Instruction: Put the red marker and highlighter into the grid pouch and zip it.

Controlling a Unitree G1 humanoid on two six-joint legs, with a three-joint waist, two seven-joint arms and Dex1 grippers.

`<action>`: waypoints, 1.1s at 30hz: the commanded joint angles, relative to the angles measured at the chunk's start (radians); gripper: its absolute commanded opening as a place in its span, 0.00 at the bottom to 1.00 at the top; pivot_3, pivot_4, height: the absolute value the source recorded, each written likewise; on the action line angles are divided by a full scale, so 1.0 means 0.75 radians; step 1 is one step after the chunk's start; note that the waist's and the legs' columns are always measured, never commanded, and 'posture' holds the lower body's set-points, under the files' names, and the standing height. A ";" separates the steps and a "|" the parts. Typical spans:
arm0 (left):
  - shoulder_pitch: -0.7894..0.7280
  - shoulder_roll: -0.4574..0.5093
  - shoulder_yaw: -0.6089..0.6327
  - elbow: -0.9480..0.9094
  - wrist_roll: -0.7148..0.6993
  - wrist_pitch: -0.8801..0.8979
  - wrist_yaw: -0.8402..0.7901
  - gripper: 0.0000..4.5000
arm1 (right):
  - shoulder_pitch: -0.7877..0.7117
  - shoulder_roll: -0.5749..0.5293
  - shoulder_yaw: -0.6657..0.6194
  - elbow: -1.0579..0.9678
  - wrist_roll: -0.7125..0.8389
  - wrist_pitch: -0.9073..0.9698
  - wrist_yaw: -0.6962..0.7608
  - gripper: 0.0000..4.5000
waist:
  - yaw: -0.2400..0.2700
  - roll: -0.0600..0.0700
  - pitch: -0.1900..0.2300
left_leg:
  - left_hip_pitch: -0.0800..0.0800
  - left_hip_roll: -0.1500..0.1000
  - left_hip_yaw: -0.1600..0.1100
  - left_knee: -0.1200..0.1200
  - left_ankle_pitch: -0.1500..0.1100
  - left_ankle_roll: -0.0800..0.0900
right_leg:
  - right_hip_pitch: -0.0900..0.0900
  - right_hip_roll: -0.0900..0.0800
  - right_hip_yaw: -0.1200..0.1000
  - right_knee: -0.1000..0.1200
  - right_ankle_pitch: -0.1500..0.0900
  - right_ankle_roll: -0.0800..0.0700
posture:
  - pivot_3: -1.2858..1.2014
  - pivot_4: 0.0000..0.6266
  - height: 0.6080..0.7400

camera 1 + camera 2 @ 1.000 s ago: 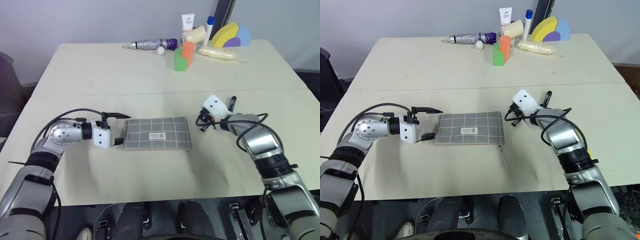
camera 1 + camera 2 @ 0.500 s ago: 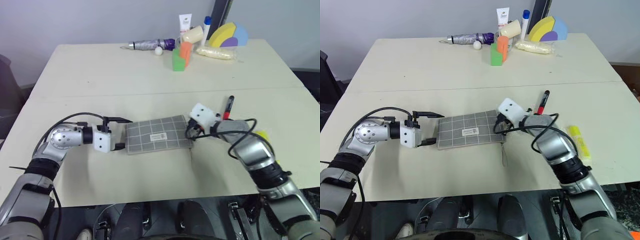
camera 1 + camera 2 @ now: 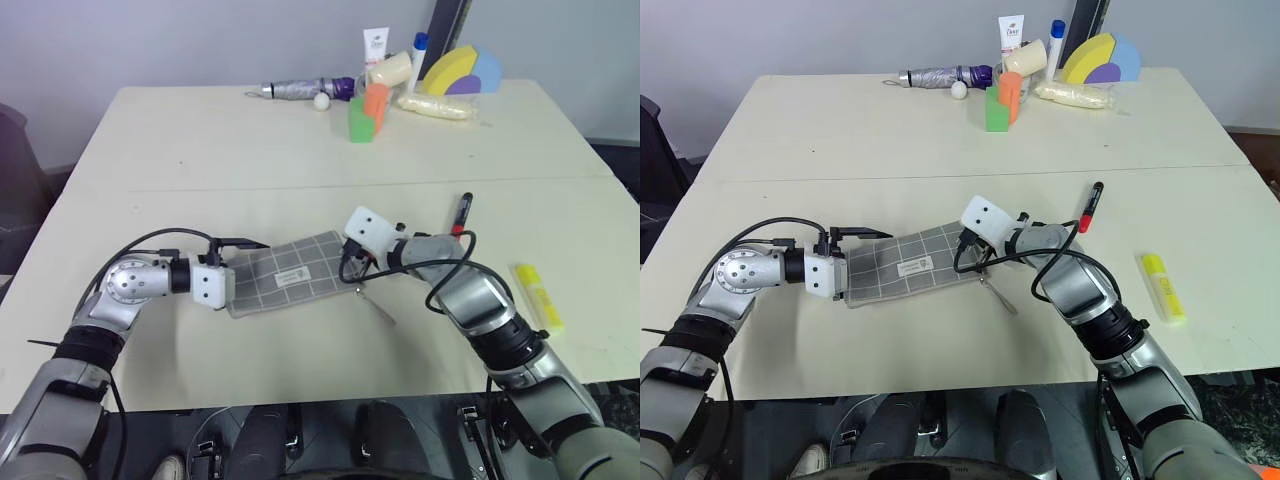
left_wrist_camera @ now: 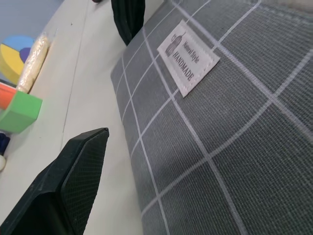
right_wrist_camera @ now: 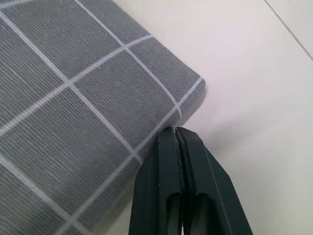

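While the wall behind is plain pale grey, most of what you see is a big cream table [image 3: 300,140] made of two tops butted together, with a seam running across the middle. Dark floor shows past its edges.

Along the far edge sits a clutter of stuff: a folded silver-and-purple umbrella [image 3: 300,89], a yellow-and-blue arch-shaped toy [image 3: 462,70], a green block [image 3: 358,120] with an orange one [image 3: 375,100] against it, a white tube [image 3: 376,45] and a small white ball [image 3: 321,100].

Closer in, the grid pouch [image 3: 290,272] sits tilted near the middle, skewed a bit. The left gripper [image 3: 232,266] is at its left end with fingers spread wide, one above the fabric, gripping nothing. The right gripper [image 3: 352,272] is pinched closed, tips right at the pouch's right corner; can't tell if it's actually got fabric or the zipper.

Off to the right lies the highlighter [image 3: 537,296], well apart from the pouch. Further back, the red marker [image 3: 461,212] lies just behind the right arm.
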 commanded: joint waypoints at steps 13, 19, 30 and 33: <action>0.121 -0.133 0.166 -0.418 -0.293 0.689 0.068 0.00 | 0.116 -0.228 -0.497 0.003 0.069 -0.110 -0.080 0.00 | 0.003 -0.001 0.001 | -0.002 0.000 0.000 0.000 0.000 0.000 | 0.000 0.000 0.000 0.000 0.000 0.000 | 0.52 0.24 1.00; 0.129 -0.232 0.219 -0.571 -0.287 0.985 0.254 0.00 | 0.216 -0.266 -0.739 -0.094 0.270 -0.050 0.017 0.18 | 0.004 -0.001 0.001 | -0.001 0.000 0.000 0.000 0.000 0.000 | 0.000 0.001 0.000 0.000 0.000 0.000 | 0.52 0.24 1.00; 0.127 -0.427 0.210 -0.690 -0.255 1.151 0.450 0.00 | 0.192 -0.011 -0.689 -0.161 0.403 -0.039 -0.131 0.95 | 0.003 -0.001 0.001 | -0.001 0.001 0.000 0.000 0.001 -0.001 | 0.000 0.001 0.000 -0.001 0.000 0.000 | 0.52 0.24 1.00; 0.127 -0.457 0.210 -0.722 -0.258 1.183 0.466 0.00 | 0.121 0.080 -0.657 -0.057 0.376 -0.086 -0.213 0.95 | 0.004 -0.001 0.002 | -0.001 0.001 0.000 0.000 0.001 -0.001 | 0.000 0.001 0.000 0.000 0.000 0.000 | 0.52 0.24 1.00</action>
